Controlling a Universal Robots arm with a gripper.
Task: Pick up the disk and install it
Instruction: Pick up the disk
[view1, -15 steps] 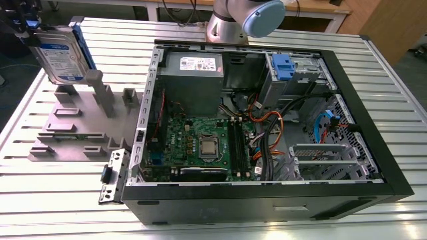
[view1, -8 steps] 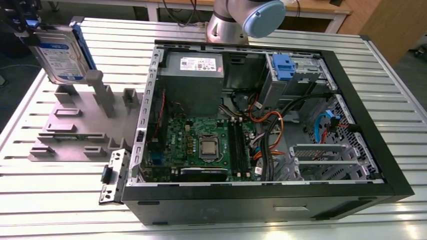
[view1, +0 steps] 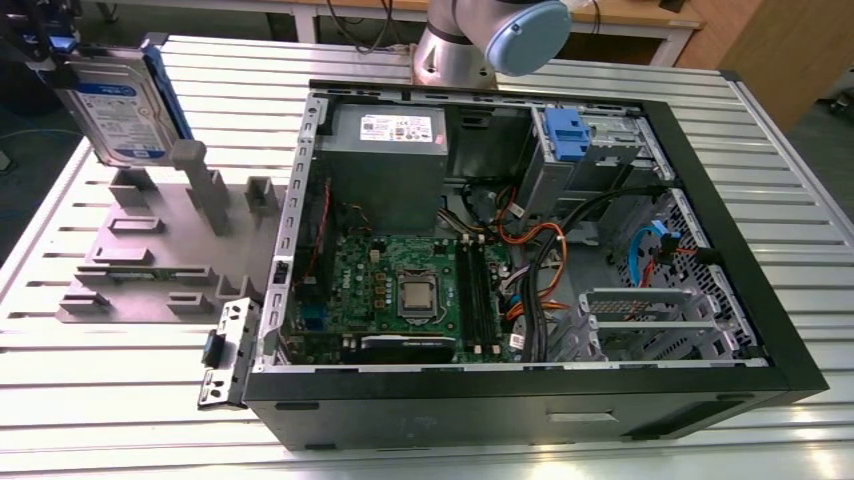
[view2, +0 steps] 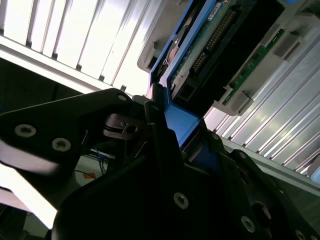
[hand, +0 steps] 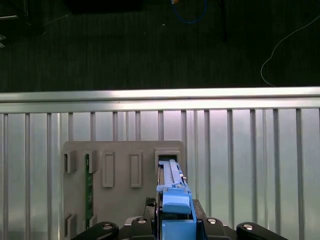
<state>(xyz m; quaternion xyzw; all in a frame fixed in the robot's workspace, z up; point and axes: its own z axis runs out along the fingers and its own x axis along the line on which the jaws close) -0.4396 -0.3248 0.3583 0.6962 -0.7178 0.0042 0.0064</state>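
The gripper (view2: 184, 134) is clamped on the blue rail of the disk (view1: 123, 108). The drive stands on edge at the exterior view's far left, label showing, over the grey slotted holder (view1: 147, 255) on the ribbed metal table (view1: 107, 390) — well apart from the open computer case (view1: 507, 405) on the exterior view's right.
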